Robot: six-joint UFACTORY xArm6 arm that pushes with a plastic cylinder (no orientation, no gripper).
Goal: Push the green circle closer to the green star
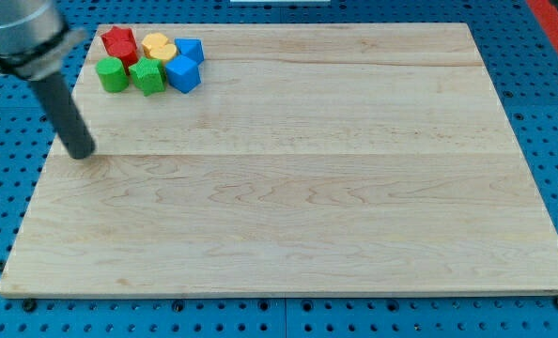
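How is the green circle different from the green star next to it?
Shape: the green circle is a smooth round block, while the green star has pointed, bumpy edges. Place: the circle sits at the left end of the cluster; the star is to its right, beside a blue block. The circle is nearer my tip, which is below the cluster. Both are the same green, look similar in size, and sit nearly touching.

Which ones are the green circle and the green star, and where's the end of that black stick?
green circle [112, 75]: camera view, its top face.
green star [148, 76]: camera view, its top face.
my tip [82, 153]: camera view, the rod's very end, below the blocks.
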